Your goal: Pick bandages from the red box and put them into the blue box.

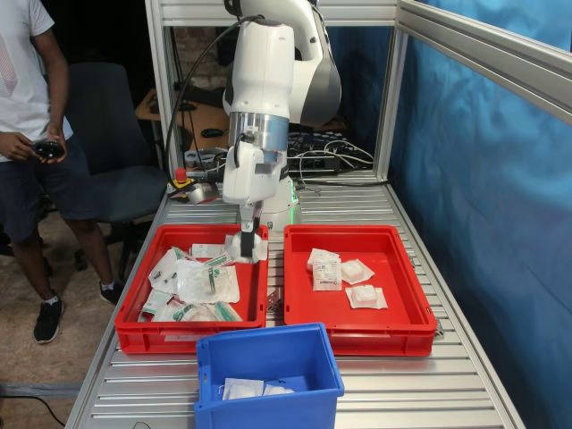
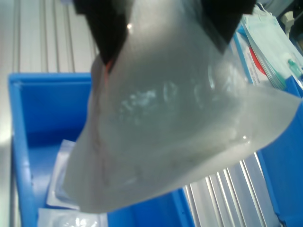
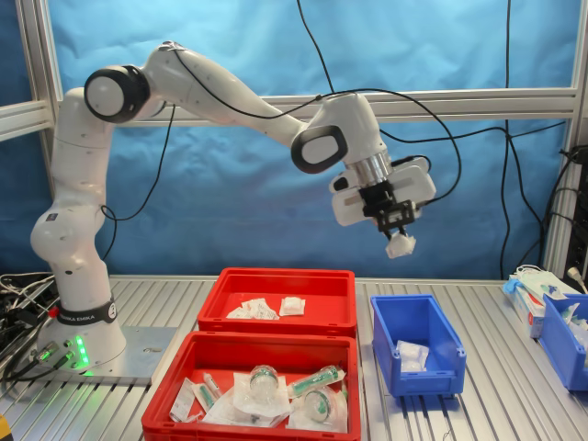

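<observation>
The blue box [image 3: 418, 342] is seen right of centre in the second exterior view, standing on the ribbed table [image 3: 514, 395] just beside the two red trays, a narrow gap being left between its rim and theirs. In the first exterior view the same box [image 1: 268, 375] fills the lower centre, its near edge close to the picture's bottom edge. Open table is left to the right of the box in the second exterior view, before another blue bin [image 3: 565, 335] at the frame's right edge. Above the box the air is clear up to the gripper [image 3: 395, 230], which is held well above the rim, slightly to the left of the box's middle.

The red box [image 3: 276, 299], the rear tray in the second exterior view, holds a few white bandages [image 3: 262, 309]; in the first exterior view it [image 1: 353, 286] lies at centre right. The front tray [image 3: 253, 381] is filled with green-marked packets [image 3: 317, 377].

The fingers are pressed onto one bandage [image 3: 400, 245], which hangs from the tips. In the wrist view the packet [image 2: 175, 127] fills most of the frame, pinched at its upper edge between the dark fingers [image 2: 106, 28], with the blue box [image 2: 42, 118] and packets already in it [image 2: 59, 184] seen behind.
</observation>
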